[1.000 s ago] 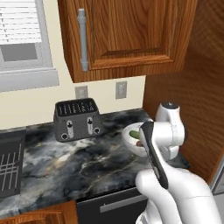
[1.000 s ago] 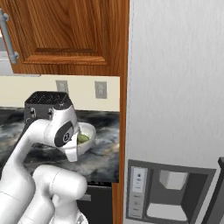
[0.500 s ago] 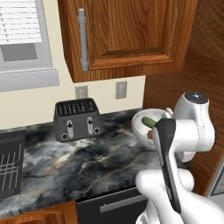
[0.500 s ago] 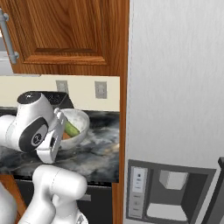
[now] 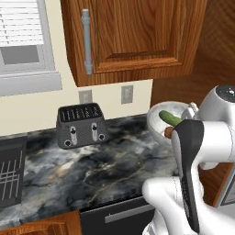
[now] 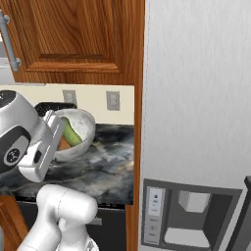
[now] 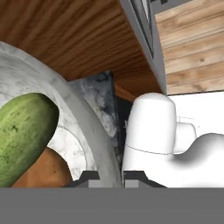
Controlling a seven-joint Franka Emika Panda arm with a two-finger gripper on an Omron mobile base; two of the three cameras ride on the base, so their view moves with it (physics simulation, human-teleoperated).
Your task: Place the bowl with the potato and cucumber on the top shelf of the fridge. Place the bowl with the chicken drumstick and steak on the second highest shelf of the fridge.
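Your hand [image 7: 110, 177] is clamped on the rim of the bowl [image 6: 84, 128], held tilted above the marbled surface [image 5: 105, 165] beside the fridge [image 6: 196, 122]; the cucumber [image 7: 24, 135] and potato [image 7: 43, 173] sit inside.

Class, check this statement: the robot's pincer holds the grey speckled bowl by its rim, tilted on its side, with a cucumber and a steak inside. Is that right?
One detail is wrong. The bowl holds the cucumber and a brownish potato, not a steak. The hand view shows this, with the pincer gripping the rim.
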